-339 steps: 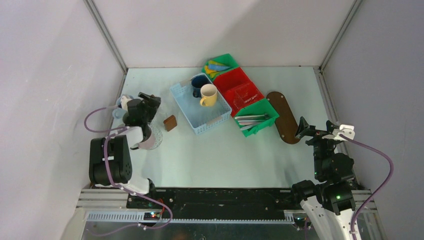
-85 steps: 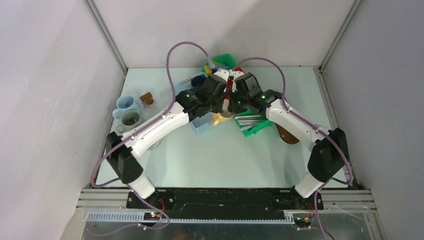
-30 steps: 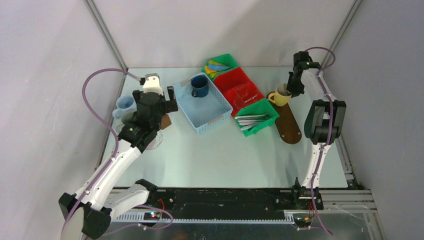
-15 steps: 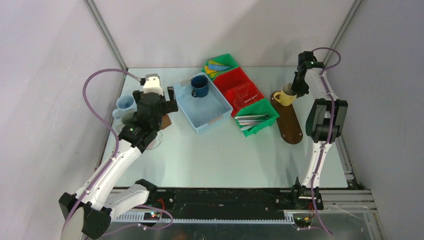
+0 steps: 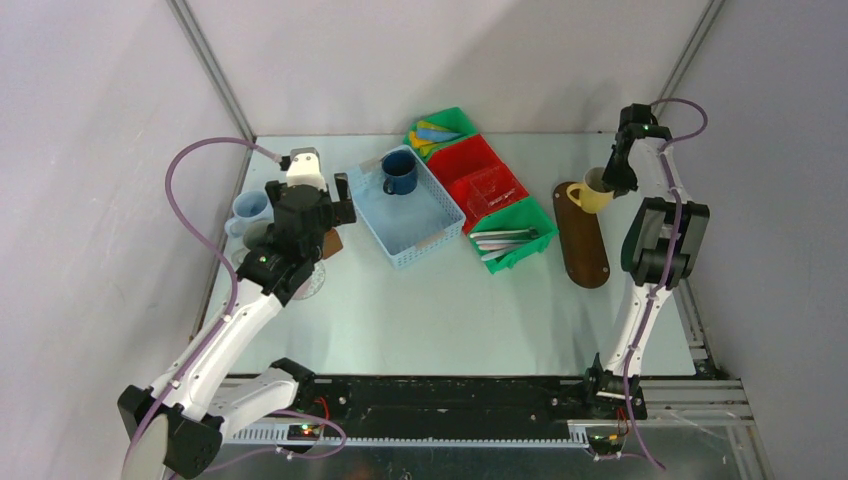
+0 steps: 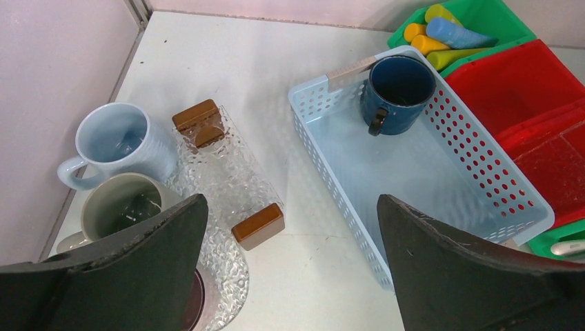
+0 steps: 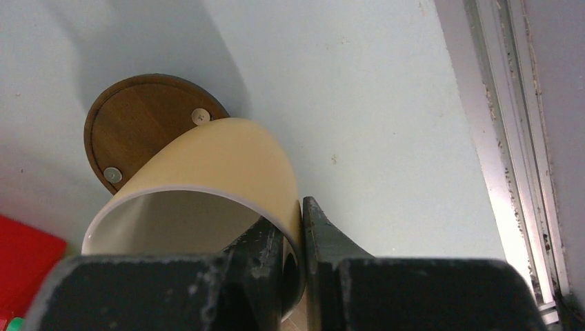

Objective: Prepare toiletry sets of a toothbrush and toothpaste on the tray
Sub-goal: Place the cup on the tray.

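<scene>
My right gripper [image 5: 611, 180] [image 7: 295, 219] is shut on the wall of a cream mug [image 5: 592, 192] [image 7: 207, 172], one finger inside the rim and one outside. The mug hangs tilted over the far end of the dark brown oval tray [image 5: 583, 240] [image 7: 134, 124]. At the left, my left gripper [image 5: 335, 212] [image 6: 291, 207] stands wide open and holds nothing. A dark blue mug [image 5: 399, 172] [image 6: 397, 93] sits in the basket. A pale blue mug [image 5: 250, 207] [image 6: 121, 141] and a grey mug [image 5: 258, 235] [image 6: 124, 210] stand by the left wall. Toothbrushes [image 5: 505, 240] and tubes [image 5: 435, 130] [image 6: 441, 34] lie in green bins.
A light blue perforated basket [image 5: 405, 215] [image 6: 414, 179] lies left of two red bins [image 5: 480, 175]. A clear textured glass piece with brown blocks [image 6: 221, 172] lies under my left gripper. The right wall and a metal rail [image 7: 510, 152] are close to the mug.
My right gripper has carried the cream mug to the right, over the tray's far end. The left arm has risen and moved aside.
</scene>
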You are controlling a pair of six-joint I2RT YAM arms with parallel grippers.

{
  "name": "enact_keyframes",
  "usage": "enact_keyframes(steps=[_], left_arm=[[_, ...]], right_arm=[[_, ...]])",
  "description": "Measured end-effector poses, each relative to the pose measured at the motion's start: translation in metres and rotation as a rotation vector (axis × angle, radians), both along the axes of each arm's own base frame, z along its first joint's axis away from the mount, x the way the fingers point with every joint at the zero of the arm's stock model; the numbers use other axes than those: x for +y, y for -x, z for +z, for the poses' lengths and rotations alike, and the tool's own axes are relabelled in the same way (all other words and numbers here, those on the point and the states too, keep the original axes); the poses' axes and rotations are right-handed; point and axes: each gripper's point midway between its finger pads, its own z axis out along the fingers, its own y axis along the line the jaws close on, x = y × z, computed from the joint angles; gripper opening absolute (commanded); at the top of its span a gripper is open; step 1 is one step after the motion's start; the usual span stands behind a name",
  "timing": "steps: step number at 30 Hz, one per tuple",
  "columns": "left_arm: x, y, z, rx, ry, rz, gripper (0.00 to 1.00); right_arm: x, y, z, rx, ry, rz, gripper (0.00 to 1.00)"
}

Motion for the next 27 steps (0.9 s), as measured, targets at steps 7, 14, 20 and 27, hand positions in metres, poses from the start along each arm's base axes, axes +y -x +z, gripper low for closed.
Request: enact_keyframes(steps=[7, 14, 20, 27], left_arm=[[0.0, 0.0, 0.0, 0.0, 0.0, 0.0, 1.0], [0.0, 0.0, 0.0, -0.001, 0.0, 0.0, 1.0], [0.0, 0.0, 0.0, -0.002, 0.0, 0.0, 1.0], [0.0, 0.0, 0.002, -0.007, 0.003, 0.0, 1.0]], right_arm=[[0.008, -0.001, 0.001, -0.002, -0.02, 0.016, 0.0], [0.031, -0.006, 0.01, -0.015, -0.067, 0.06, 0.0], [0.042, -0.011, 0.016, -0.031, -0.084, 0.074, 0.0], [0.04, -0.011, 0.006, -0.009, -0.084, 0.062, 0.0]])
